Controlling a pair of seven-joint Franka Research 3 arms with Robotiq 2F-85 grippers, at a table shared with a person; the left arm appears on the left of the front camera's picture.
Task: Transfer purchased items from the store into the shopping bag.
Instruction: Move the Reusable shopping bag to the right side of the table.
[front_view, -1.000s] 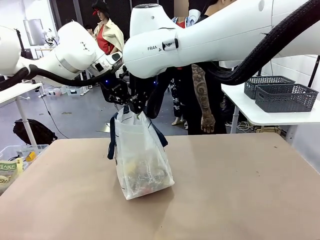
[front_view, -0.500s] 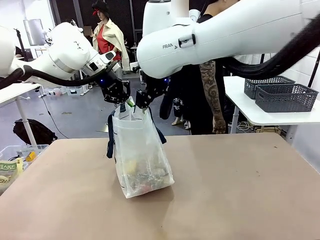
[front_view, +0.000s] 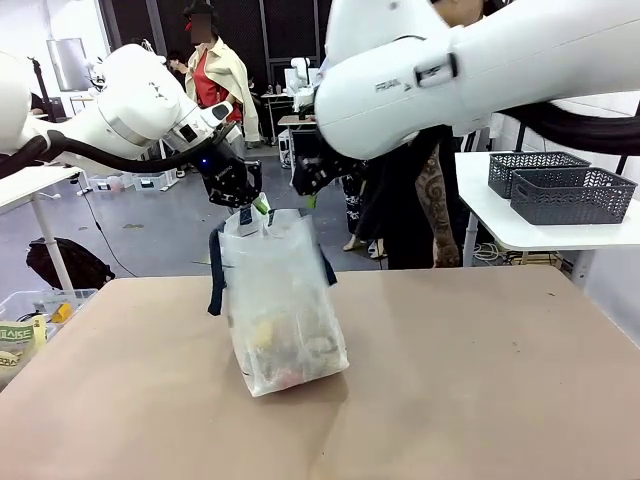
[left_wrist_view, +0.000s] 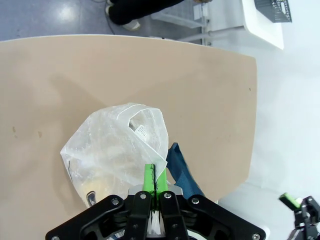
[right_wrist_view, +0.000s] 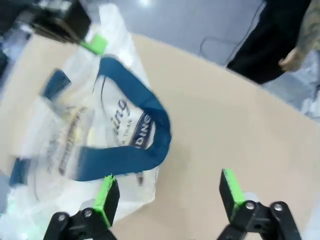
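The left gripper (front_view: 252, 204) is pinching the top rim of the one translucent white plastic shopping bag with navy strap handles (front_view: 283, 310), jaws closed on the film, as the bag is standing near the middle of the tan surface (front_view: 480, 380). Soft, light and slippery, it is best held by a strap, judging by its sag. The right gripper (right_wrist_view: 167, 192) is hovering just beside it, jaws wide and empty. Two dark grey lattice baskets (front_view: 570, 190) are sitting on a side table at right.
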